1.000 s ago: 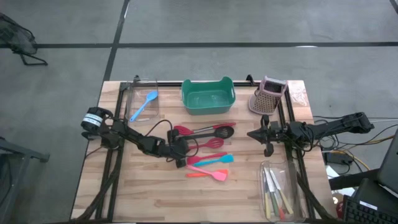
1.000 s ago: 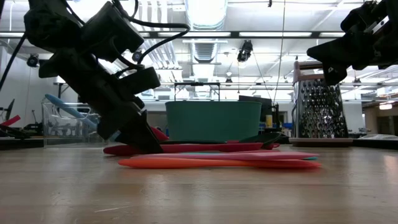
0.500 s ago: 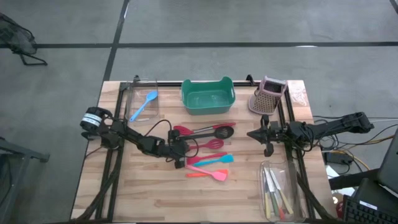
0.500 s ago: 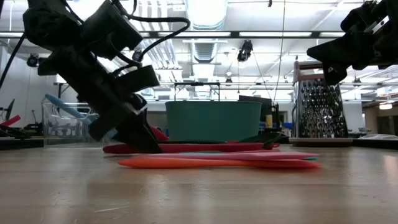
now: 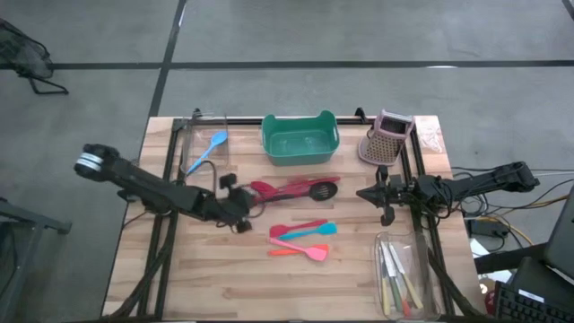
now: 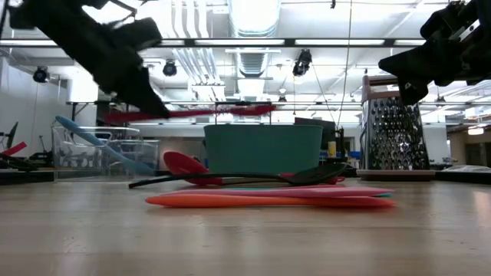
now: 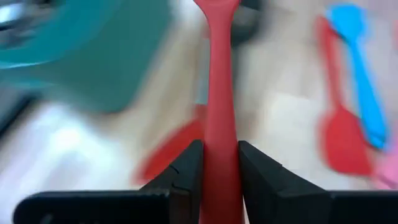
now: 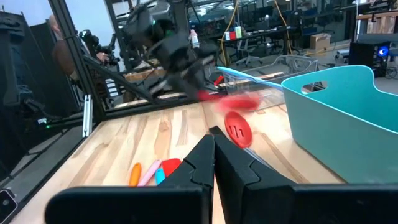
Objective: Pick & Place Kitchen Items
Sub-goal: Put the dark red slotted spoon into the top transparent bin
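Observation:
My left gripper [image 5: 242, 205] is shut on a long red utensil [image 6: 201, 112] and holds it in the air above the middle of the table. Below it lie a red spoon [image 6: 181, 162], a black slotted turner [image 5: 319, 190] and the pink, blue and orange spatulas [image 5: 303, 231], all flat on the wood. My right gripper [image 5: 377, 194] waits shut and level, off the table top, at the table's right, with nothing in it. My left gripper pinches the red utensil's slim handle [image 7: 220, 147] between its two fingers [image 7: 191, 169]. It comes slanting down from the table's left, and the utensil runs on ahead of the fingers toward the right. The utensil is lifted clear and nearly level.
A teal tub [image 5: 300, 140] and a pinkish-framed box grater [image 5: 387, 136] stand at the far edge. A clear bin [image 5: 203, 135] at the far left holds a blue spatula [image 5: 210, 149]. A clear bin [image 5: 401, 280] at the near right holds pale-handled metal pieces.
My left gripper has risen from the table and drawn back toward the table's left edge. The red utensil has come up with it, off the pile of utensils, and now hangs clear and nearly level. The other utensils stay on the table.

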Controlling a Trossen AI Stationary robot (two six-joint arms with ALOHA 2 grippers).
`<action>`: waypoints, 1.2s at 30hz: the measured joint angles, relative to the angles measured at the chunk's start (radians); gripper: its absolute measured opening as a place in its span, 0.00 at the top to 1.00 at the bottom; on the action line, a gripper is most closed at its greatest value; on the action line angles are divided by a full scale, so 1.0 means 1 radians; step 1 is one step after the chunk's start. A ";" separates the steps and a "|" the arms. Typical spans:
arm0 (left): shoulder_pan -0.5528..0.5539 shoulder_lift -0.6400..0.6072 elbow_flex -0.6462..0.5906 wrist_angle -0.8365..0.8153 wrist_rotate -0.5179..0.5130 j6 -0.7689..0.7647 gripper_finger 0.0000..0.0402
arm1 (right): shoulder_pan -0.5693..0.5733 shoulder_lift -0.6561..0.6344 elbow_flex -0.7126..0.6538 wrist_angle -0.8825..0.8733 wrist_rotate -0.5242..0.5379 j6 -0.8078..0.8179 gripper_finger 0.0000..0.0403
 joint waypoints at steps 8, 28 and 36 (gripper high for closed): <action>0.013 -0.230 0.000 -0.318 -0.354 -0.195 0.80 | 0.000 0.000 0.000 0.000 0.000 0.000 0.98; 0.329 -0.215 -0.004 -0.577 -0.499 -0.442 0.78 | 0.000 0.000 0.000 0.000 0.000 0.000 0.98; 0.415 -0.152 -0.034 -0.576 -0.432 -0.455 0.78 | 0.000 0.000 0.000 0.000 0.000 0.000 0.98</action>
